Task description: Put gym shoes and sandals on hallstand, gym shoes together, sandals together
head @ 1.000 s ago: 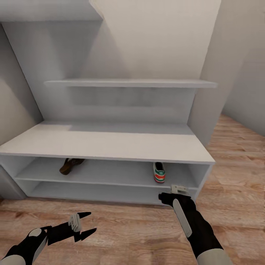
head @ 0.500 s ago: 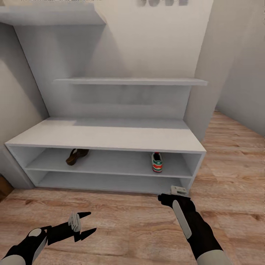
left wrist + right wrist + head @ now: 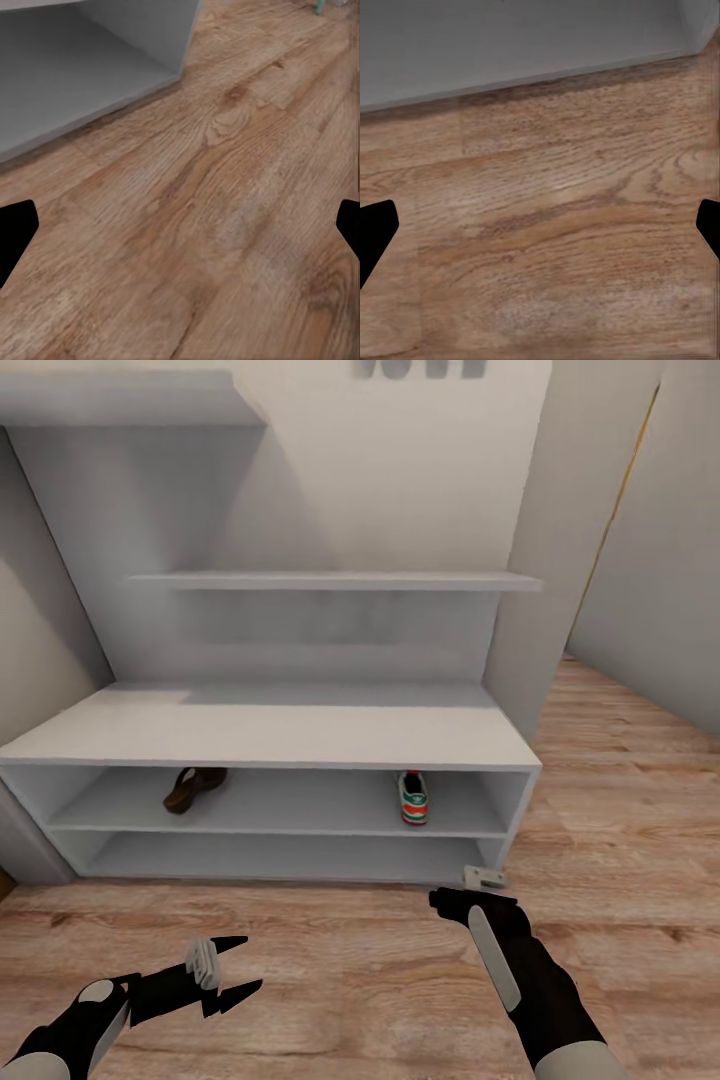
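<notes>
walls (image 3: 400, 470): plain off-white | corner post (image 3: 520, 610): pale grey; light: soft, even

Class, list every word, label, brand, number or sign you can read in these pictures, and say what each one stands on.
No text can be read.
Dark shapes on the wall, cut off by the head view's top edge: too cropped to tell whether they are letters.
Gym shoe on the hallstand's upper shelf bay: heel patch and stripes, no legible brand.
Sandal in that bay: no marking visible.
Left claw and right claw: no labels visible.
</notes>
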Tool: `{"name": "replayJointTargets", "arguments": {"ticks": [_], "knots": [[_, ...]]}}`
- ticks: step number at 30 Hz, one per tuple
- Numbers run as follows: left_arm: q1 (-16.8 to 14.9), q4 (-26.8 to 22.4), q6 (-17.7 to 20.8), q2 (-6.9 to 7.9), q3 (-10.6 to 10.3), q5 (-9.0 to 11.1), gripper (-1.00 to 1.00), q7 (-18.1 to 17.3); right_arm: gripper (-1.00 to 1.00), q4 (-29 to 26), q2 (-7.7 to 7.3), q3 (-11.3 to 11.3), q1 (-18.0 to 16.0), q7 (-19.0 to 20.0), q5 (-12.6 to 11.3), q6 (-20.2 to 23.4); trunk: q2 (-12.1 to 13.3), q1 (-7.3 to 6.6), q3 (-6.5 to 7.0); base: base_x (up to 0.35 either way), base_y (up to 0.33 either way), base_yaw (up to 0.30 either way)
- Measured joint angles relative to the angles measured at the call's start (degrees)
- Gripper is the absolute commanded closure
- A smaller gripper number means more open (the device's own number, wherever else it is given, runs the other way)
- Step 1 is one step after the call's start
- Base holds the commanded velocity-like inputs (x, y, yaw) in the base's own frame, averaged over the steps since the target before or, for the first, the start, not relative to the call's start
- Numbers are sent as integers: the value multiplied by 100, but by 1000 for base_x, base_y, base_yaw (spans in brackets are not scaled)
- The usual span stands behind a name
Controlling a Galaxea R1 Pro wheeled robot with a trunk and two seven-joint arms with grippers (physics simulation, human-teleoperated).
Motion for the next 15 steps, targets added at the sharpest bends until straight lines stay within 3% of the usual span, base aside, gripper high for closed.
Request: {"name": "replayJointTargets", "arguments": {"ticks": [15], "knots": [[0,1,0,0,0,8,-100,-4,-100,2,0,0,0,13,-10,-226,0,0,20,0,0,-297]]}}
